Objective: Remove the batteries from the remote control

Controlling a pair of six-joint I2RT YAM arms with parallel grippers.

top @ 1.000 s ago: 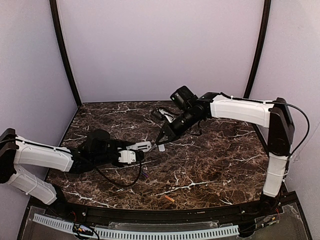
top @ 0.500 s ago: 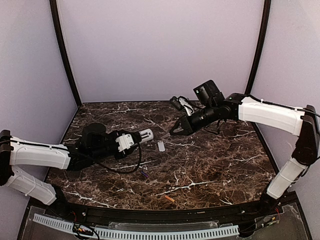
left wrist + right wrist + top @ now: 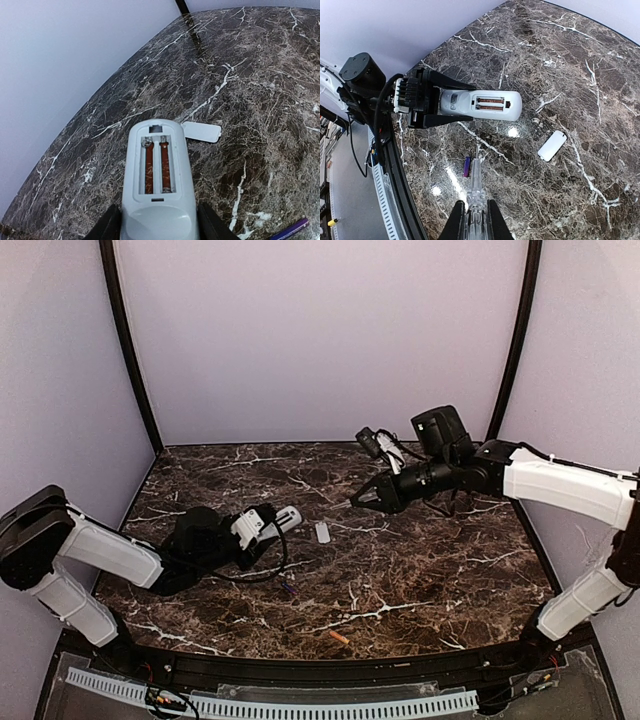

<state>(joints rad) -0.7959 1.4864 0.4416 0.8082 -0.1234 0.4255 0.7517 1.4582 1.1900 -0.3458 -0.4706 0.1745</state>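
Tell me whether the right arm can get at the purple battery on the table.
Probably, but not to grasp: the purple battery lies uncovered near the right gripper, whose jaws are shut on a clear tool.

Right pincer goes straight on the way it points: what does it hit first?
Its clear stick leads the right pincer, aimed at the remote in the left pincer. Probably the remote first; depth is unclear, so the tip may touch the table short of it.

Your white remote control (image 3: 157,170) sits in the left tool (image 3: 159,226), open bay up and empty. An orange battery (image 3: 339,638) and a purple battery (image 3: 466,166) lie apart on the bench (image 3: 430,570).
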